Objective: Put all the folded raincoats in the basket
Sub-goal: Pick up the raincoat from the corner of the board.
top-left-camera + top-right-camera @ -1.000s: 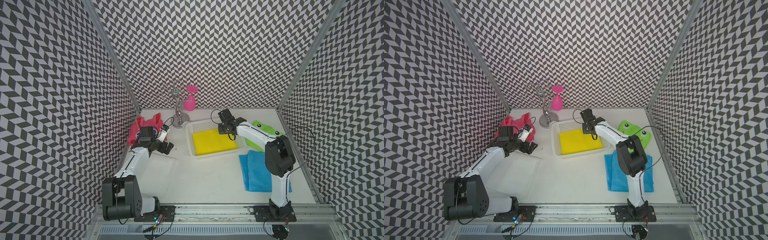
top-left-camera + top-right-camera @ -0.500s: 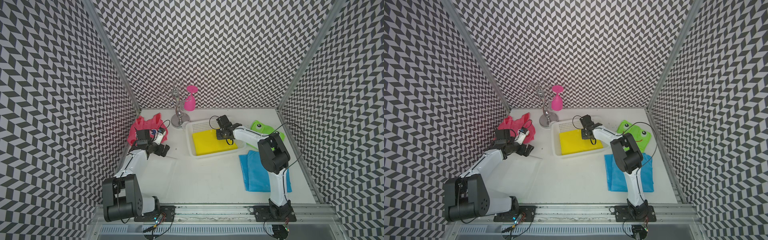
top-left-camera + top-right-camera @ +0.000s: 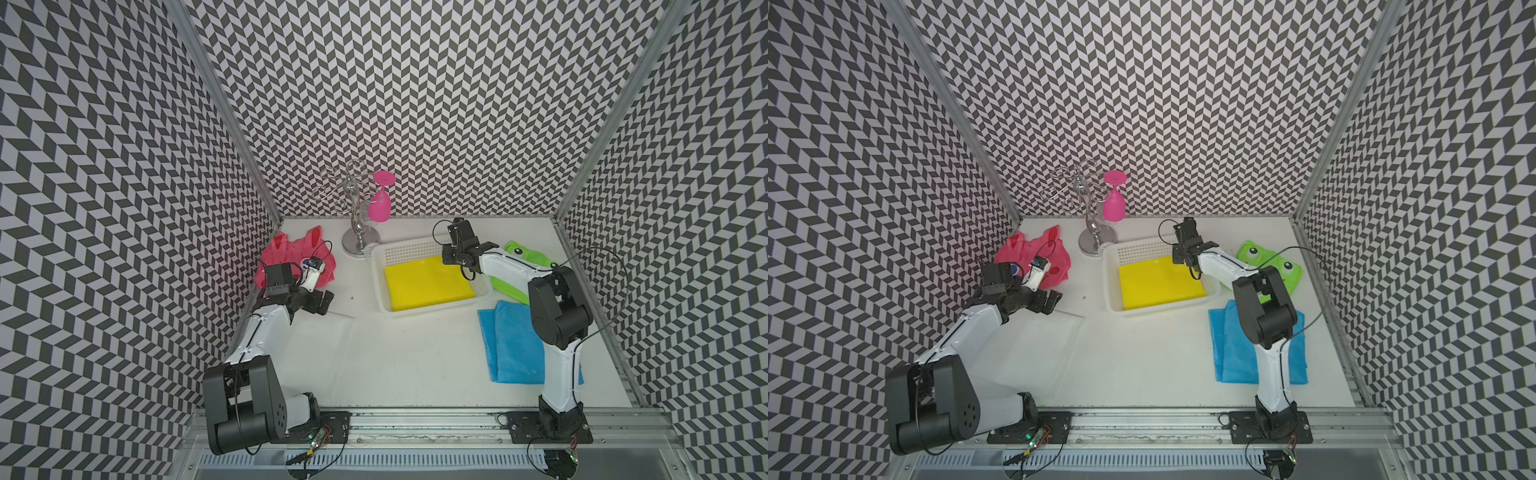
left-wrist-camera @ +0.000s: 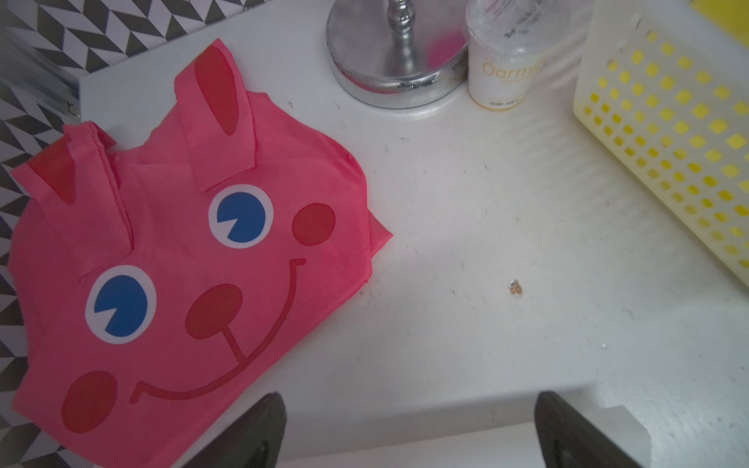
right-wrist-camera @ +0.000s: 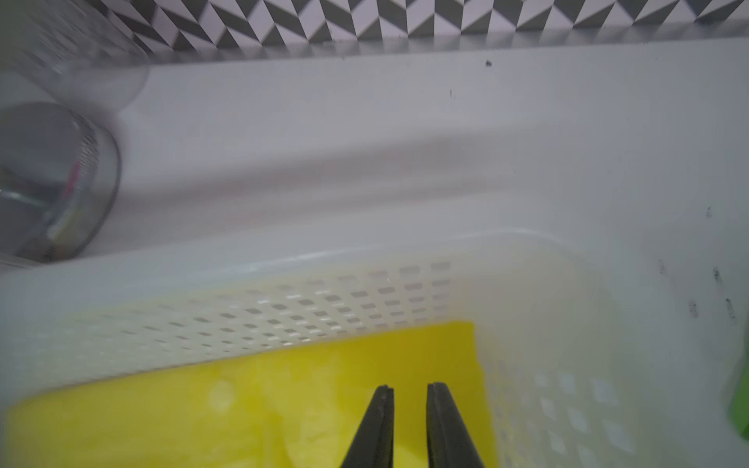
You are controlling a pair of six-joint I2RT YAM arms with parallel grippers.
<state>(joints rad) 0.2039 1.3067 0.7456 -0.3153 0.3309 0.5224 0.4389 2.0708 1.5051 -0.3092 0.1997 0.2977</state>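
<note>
A yellow folded raincoat (image 3: 428,282) (image 3: 1158,282) lies flat inside the white lattice basket (image 3: 380,282) (image 3: 1111,286) at the back middle of the table. My right gripper (image 3: 453,255) (image 3: 1183,257) hovers over the basket's back right corner. In the right wrist view its jaws (image 5: 410,387) stand a narrow gap apart above the yellow raincoat (image 5: 243,413), nothing between them. My left gripper (image 3: 318,301) (image 3: 1050,301) is wide open and empty (image 4: 409,399) over bare table, between a pink raincoat (image 4: 182,263) and the basket (image 4: 668,133).
The pink raincoat (image 3: 291,253) lies at the back left. A green frog raincoat (image 3: 528,257) and a blue folded raincoat (image 3: 511,345) lie right of the basket. A chrome stand (image 3: 359,232) holding a pink glass (image 3: 379,203) and a small lidded plastic cup stand behind the basket.
My right gripper dipped toward the yellow raincoat, then drew back over the basket's back right corner with narrower jaws. My left gripper slid slightly toward the front, still open.
</note>
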